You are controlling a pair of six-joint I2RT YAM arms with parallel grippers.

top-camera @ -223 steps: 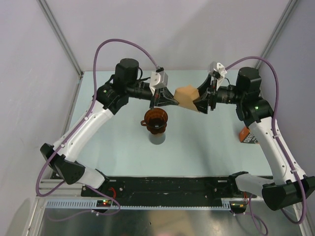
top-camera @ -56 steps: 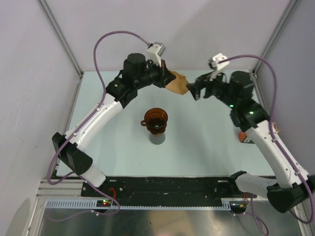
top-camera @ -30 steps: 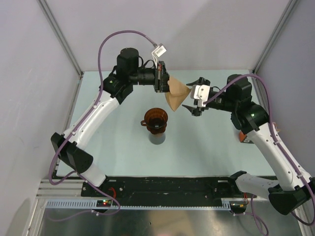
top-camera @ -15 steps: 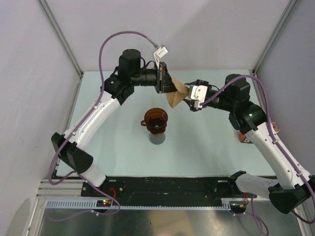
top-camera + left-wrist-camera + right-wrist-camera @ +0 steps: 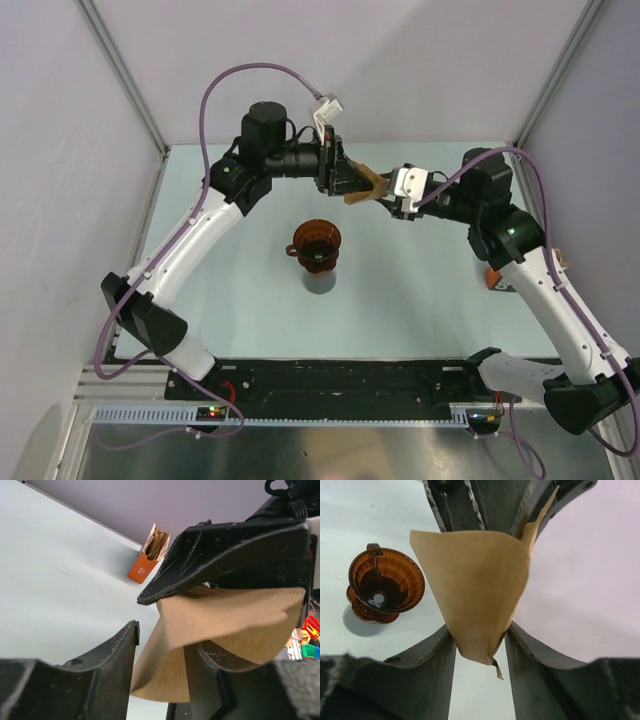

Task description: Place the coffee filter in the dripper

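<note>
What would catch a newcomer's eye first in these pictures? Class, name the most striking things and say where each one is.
First comes the tan coffee filter, an open paper cone held in mid-air between the left tool and the right tool, above the far half of the table. Nearer the robot, the reddish-brown dripper stands empty on the table. An orange box sits at the table's right edge.

one coffee filter (image 5: 470,590), one dripper (image 5: 316,243), one box (image 5: 141,571)
</note>
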